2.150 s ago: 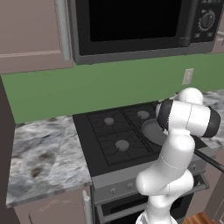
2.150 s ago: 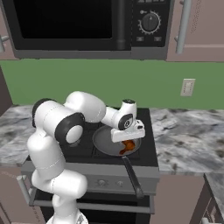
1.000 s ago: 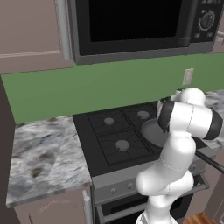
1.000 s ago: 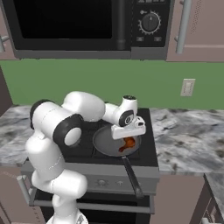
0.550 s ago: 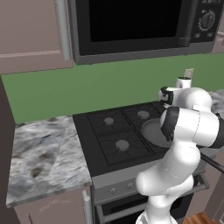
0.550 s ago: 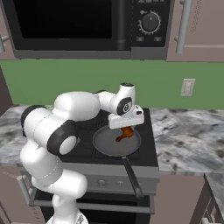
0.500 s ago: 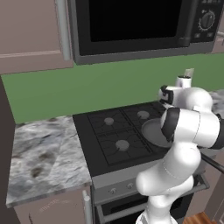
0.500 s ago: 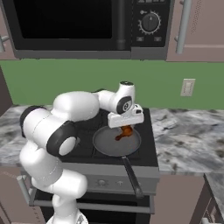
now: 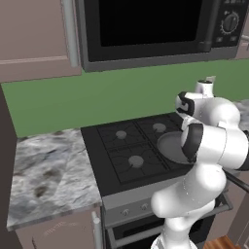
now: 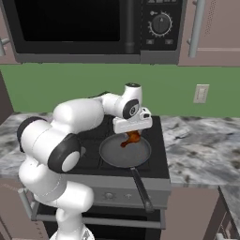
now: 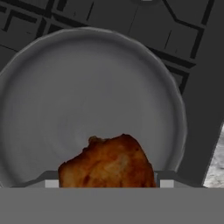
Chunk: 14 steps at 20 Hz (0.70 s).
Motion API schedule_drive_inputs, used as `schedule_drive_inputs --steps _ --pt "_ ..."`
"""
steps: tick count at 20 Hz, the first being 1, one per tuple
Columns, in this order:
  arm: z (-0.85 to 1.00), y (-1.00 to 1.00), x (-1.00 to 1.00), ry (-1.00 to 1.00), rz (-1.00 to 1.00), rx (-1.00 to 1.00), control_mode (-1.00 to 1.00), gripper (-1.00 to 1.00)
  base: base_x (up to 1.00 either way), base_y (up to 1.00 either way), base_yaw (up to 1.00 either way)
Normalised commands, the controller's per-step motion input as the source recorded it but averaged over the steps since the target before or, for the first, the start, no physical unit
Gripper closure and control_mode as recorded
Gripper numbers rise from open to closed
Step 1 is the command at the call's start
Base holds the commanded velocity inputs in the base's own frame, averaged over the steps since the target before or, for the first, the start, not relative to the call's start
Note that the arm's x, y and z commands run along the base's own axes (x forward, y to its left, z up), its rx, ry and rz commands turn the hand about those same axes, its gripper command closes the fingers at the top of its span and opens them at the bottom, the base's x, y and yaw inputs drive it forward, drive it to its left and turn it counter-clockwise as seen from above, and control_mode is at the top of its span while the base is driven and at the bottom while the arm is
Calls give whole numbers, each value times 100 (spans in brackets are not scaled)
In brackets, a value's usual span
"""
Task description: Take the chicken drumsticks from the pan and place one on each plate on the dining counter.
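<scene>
One drumstick point(image 10: 132, 138) visible, orange-brown, hanging below the tool point(image 10: 133, 136) at the centre of the right base view, lifted clear above the pan point(image 10: 124, 151). In the hand view, same drumstick point(image 11: 107, 164) at bottom centre, tucked between the tool's tips, with the pan's point(image 11: 52, 87) bare grey floor spread out behind it across most of the frame.

Open room: pan floor bare from rim to rim in the hand view; black stove point(image 10: 89, 140) grates past the rim at the top and right of that frame, a sliver of marbled tabletop point(image 11: 215, 166) at lower right. In the right base view, marbled tabletop point(image 10: 201, 150) stretching off to the right of the stove, pan handle point(image 10: 140, 187) running down toward the lower centre past the stove's front edge. Overhead, microwave point(image 10: 93, 28) across the top of the frame (green wall between it and the stove).

Tool: jaws spread fairly wide and pinching the drumstick from both sides.

Arm pose: in the right base view, rising from lower left, elbow bent, forearm reaching right across the stove, wrist turned so the tool points down over the pan. In the left base view, white arm links stacked at the right, covering part of the pan point(image 9: 170, 146).
</scene>
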Motion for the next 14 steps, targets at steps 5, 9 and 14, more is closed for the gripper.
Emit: schedule_drive_inputs --steps 5,9,14 --pt "0 0 0 0 0 0 -100 100 0 0 0" --pt "0 0 0 0 0 0 -100 100 0 0 0" --pt "0 0 -6 0 0 0 100 100 -39 0 0"
